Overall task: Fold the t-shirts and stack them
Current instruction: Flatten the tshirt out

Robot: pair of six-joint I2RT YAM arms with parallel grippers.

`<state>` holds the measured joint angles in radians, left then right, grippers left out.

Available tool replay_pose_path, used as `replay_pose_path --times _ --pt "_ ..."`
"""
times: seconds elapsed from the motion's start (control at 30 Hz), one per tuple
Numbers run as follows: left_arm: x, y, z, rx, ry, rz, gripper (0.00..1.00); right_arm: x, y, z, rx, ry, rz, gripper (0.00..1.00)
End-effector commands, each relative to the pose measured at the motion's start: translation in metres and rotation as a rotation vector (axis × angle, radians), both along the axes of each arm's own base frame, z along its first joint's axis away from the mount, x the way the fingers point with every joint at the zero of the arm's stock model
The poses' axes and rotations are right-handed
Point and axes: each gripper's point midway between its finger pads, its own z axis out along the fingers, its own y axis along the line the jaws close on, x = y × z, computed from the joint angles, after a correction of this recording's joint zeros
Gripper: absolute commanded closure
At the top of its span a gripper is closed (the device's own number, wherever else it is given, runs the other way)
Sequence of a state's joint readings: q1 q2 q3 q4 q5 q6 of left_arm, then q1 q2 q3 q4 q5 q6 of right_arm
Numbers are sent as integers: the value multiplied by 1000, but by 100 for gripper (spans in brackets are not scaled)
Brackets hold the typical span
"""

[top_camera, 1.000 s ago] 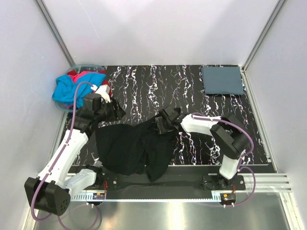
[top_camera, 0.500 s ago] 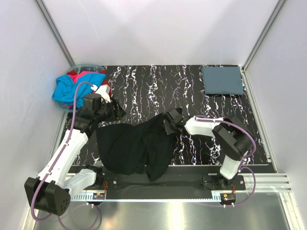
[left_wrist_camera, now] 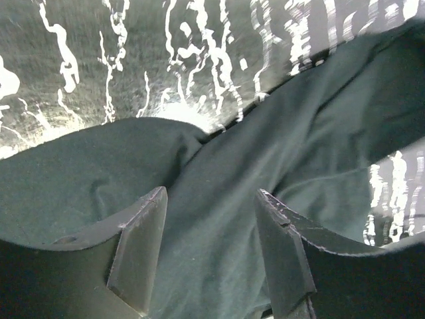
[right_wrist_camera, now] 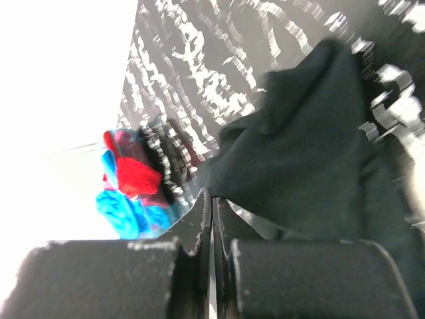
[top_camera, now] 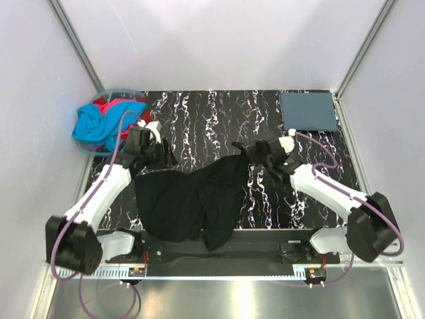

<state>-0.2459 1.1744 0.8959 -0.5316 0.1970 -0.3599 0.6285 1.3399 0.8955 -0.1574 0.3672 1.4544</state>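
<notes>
Swung outward, right end effector (top_camera: 247, 151) pinches black shirt (top_camera: 192, 199) corner, fingers fully together; left end effector (top_camera: 161, 157) hovers wide open over it.

No readable text, label, brand or number shows on the black t-shirt (top_camera: 179, 203), the table (top_camera: 219, 119) or elsewhere.

Lab test booth: white walls (top_camera: 219, 40), aluminium corner posts (top_camera: 74, 41).
</notes>
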Motion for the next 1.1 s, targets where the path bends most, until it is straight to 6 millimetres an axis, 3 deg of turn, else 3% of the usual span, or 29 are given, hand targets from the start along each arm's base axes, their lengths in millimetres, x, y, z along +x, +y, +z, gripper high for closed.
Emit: replay_pose_path --times 0.0,0.03,0.1,0.13,0.2,0.23,0.3,0.37,0.53,0.67,0.77,0.8,0.9,0.97,1.0,1.03,1.07 --pt "21 -8 0 56 8 -62 41 -17 -30 -22 -159 21 77 100" --pt "20 -7 -8 96 44 -73 41 -21 -45 -33 -184 42 64 100" --pt "31 -7 -13 186 58 -96 41 -27 -60 -24 -173 16 53 100" --pt "30 -7 -35 225 141 -115 42 -28 -72 -28 -188 17 41 100" --pt "38 -6 -41 265 165 -136 42 -31 -76 -16 -182 -17 53 100" --pt "35 -4 -61 294 244 -150 43 -32 -76 -12 -192 -34 66 100" --pt "41 -12 -65 288 273 -183 46 -35 -75 -5 -185 -55 87 100" --pt "39 -21 -75 287 313 -219 46 -38 -75 -6 -189 -54 98 100" --pt "32 -20 -91 330 363 -171 39 -44 -75 -8 -180 -54 113 100" --pt "24 -29 -113 363 422 -181 39 -44 -75 -10 -183 -49 113 100" --pt "21 -30 -128 388 456 -168 46 -43 -75 -11 -186 -46 118 100" --pt "22 -26 -131 409 456 -148 69 -43 -74 -9 -189 -51 122 100" --pt "37 -25 -114 417 398 -124 100 -37 -77 2 -212 -79 121 100" --pt "60 -26 -86 410 316 -88 100 -27 -86 8 -235 -91 90 100" --pt "64 -22 -69 422 299 -74 100 -19 -88 25 -253 -126 89 100" --pt "92 -21 -25 425 184 -24 100 -12 -91 35 -257 -143 92 100" --pt "102 -18 2 436 130 3 100 2 -105 42 -270 -145 60 100"
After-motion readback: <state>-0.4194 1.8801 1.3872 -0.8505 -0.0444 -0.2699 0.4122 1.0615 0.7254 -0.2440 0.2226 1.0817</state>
